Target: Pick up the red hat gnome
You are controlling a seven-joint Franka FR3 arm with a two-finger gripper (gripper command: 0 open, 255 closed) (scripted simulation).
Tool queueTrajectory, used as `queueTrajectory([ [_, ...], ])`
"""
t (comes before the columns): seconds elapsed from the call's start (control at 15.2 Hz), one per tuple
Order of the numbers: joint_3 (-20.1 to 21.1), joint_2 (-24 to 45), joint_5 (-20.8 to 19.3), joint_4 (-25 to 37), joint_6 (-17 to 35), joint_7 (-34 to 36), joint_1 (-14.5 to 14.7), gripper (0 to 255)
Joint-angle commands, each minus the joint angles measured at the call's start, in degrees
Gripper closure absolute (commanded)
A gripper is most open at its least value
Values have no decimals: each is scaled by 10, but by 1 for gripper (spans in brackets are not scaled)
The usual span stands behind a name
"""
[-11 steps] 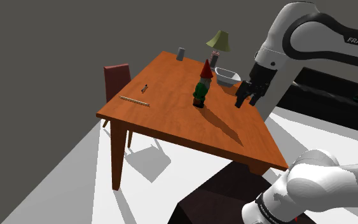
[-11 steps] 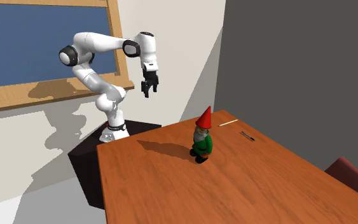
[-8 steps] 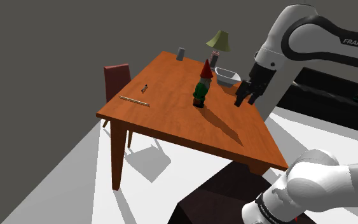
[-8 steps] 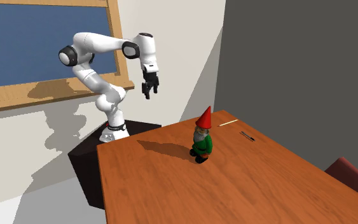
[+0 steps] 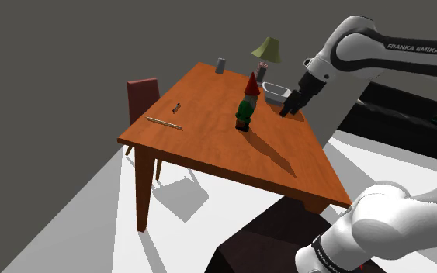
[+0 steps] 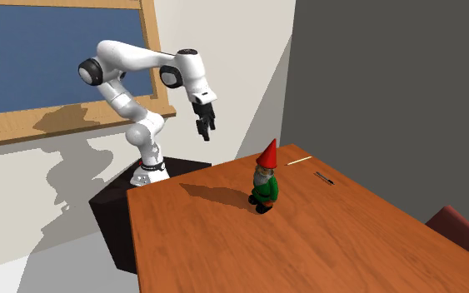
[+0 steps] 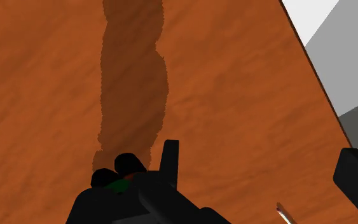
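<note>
The gnome [image 5: 246, 106] with a red pointed hat, green coat and black shoes stands upright near the middle of the brown wooden table [image 5: 209, 147]. My gripper [image 5: 289, 108] hangs open in the air to the shoulder view's right of the gnome, apart from it. In the second exterior view the gripper [image 6: 202, 127] is above the table's far edge, up and left of the gnome [image 6: 266, 180]. In the wrist view the fingers [image 7: 170, 158] stand wide apart with nothing between them. The gnome's shoes [image 7: 126, 167] and its long shadow lie beside one finger.
A white bowl [image 5: 277, 93], a green-shaded lamp [image 5: 266, 51] and a grey cup [image 5: 220, 66] stand at the table's far end. A thin stick [image 5: 164, 122] and a small pen [image 5: 176, 107] lie near the red chair [image 5: 143, 97]. The dark stand [image 6: 116, 200] is by the table.
The gripper has swung toward the gnome: up and left in the shoulder view, right and slightly down in the second exterior view. The gnome has not moved.
</note>
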Motion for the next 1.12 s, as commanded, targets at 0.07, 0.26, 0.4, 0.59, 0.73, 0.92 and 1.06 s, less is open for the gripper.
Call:
queueTrajectory([
  [0.07, -49, 43, 19, 24, 50, -79, 23, 0],
  [0.26, -102, 94, 54, 62, 87, -164, 54, 0],
  [0.4, -139, 131, 87, 94, 104, -224, 79, 0],
  [0.59, -197, 193, 154, 149, 116, -322, 119, 0],
  [0.73, -235, 240, 212, 193, 113, -391, 145, 0],
  [0.92, -288, 324, 317, 269, 84, -500, 170, 0],
  [1.06, -311, 389, 396, 327, 48, -569, 166, 0],
])
